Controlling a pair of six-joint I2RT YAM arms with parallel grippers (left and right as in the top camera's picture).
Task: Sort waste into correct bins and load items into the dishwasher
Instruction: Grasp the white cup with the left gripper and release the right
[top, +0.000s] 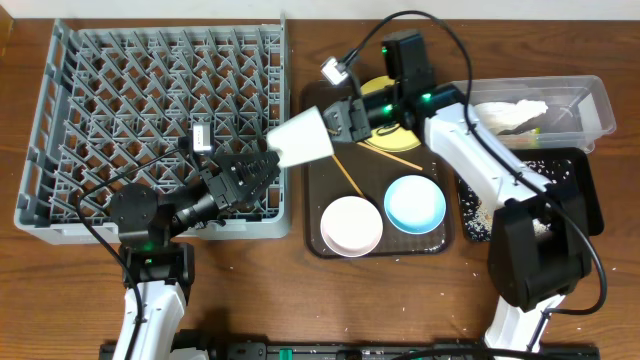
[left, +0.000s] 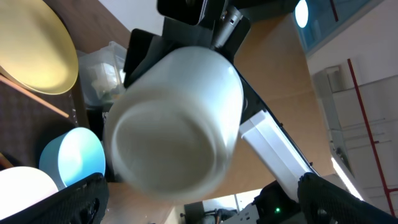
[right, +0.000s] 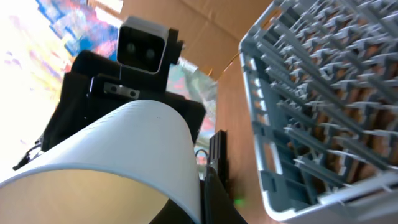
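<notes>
My right gripper (top: 345, 118) is shut on the rim of the small pale cup (top: 300, 138) and holds it sideways in the air over the near right wall of the grey dishwasher rack (top: 150, 90). In the right wrist view a finger (right: 205, 196) pinches the cup wall (right: 124, 155). My left gripper (top: 255, 170) is open just left of the cup's base, apart from it. In the left wrist view the cup (left: 174, 130) fills the space ahead of the spread fingers (left: 202, 198). The yellow plate (top: 400, 145), chopsticks (top: 345, 172), white bowl (top: 351, 225) and light-blue bowl (top: 415, 203) lie on the brown tray.
The brown serving tray (top: 312, 200) sits right of the rack. A clear tub (top: 590, 100) at the far right holds a white napkin (top: 510, 115). A black tray (top: 580, 190) in front of it holds white grains (top: 475, 215). My right arm spans over the plate.
</notes>
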